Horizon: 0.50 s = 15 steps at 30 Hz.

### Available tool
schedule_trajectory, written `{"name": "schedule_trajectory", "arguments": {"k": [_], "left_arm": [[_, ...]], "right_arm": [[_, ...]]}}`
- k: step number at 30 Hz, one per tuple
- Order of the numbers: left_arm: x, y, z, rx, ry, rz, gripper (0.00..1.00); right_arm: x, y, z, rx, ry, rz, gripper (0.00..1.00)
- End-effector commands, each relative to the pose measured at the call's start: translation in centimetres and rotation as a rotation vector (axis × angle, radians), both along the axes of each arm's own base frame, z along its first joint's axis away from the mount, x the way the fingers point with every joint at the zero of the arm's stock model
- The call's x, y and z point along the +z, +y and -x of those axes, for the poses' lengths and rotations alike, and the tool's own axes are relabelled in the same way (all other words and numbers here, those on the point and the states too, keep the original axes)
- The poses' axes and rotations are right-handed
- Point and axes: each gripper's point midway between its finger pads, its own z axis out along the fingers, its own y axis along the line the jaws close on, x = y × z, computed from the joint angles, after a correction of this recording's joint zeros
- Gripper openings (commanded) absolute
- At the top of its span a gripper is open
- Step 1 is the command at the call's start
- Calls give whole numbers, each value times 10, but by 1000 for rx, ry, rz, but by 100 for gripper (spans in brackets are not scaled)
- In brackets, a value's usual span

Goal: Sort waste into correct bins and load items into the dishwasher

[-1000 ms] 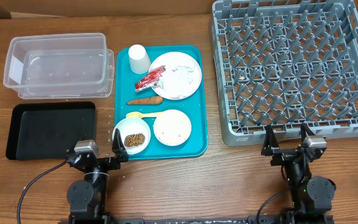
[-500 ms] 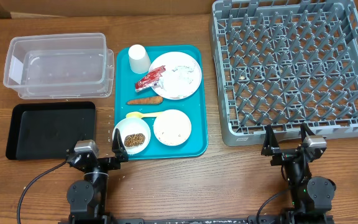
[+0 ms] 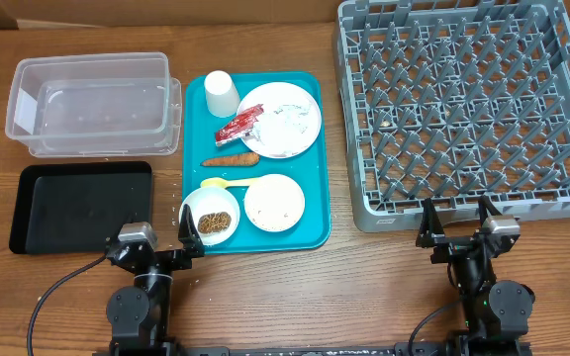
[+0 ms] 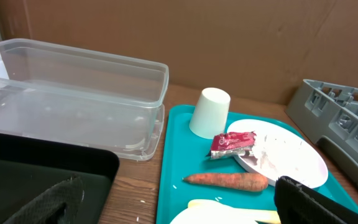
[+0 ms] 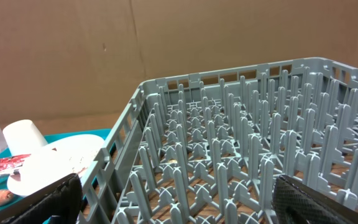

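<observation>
1. At the near edge of the table both arms sat low. The left gripper (image 3: 156, 247) and the right gripper (image 3: 455, 225) each had their jaws spread wide, holding nothing and touching nothing.
2. Waste was unsorted.
   - The red-and-white wrapper (image 3: 238, 127) lay across the plate (image 3: 280, 119) rim.
   - The carrot piece (image 3: 230, 159) lay on the teal tray (image 3: 310, 168), between the plate and the yellow spoon (image 3: 228, 182).
   - Brown food bits sat in the near-left bowl (image 3: 211, 218).
   - A white lump on the plate was probably crumpled paper, but the overhead view was too washed out to confirm.
3. The clear tub (image 3: 92, 61) and the black tray (image 3: 79, 206), both left of the teal tray, held nothing.
4. No items were loaded. The cup (image 3: 221, 93), plate, spoon, near-left bowl and second bowl (image 3: 274, 203) all rested on the teal tray. The dish rack (image 3: 463, 213), at right, held no dishes.
5. Judgement: the task was at its very start, with all sorting and all loading left to do.
</observation>
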Motion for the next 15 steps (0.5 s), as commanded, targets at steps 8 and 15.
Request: {"name": "schedule_trajectory", "arguments": {"k": [8,15], "left_arm": [[1,4,0,19,-9,-2,100],[1,1,0,4,-10,-1,100]], "right_arm": [[-1,2,0,11,-5,-4,100],[-1,2,0,11,-9,-3,100]]}}
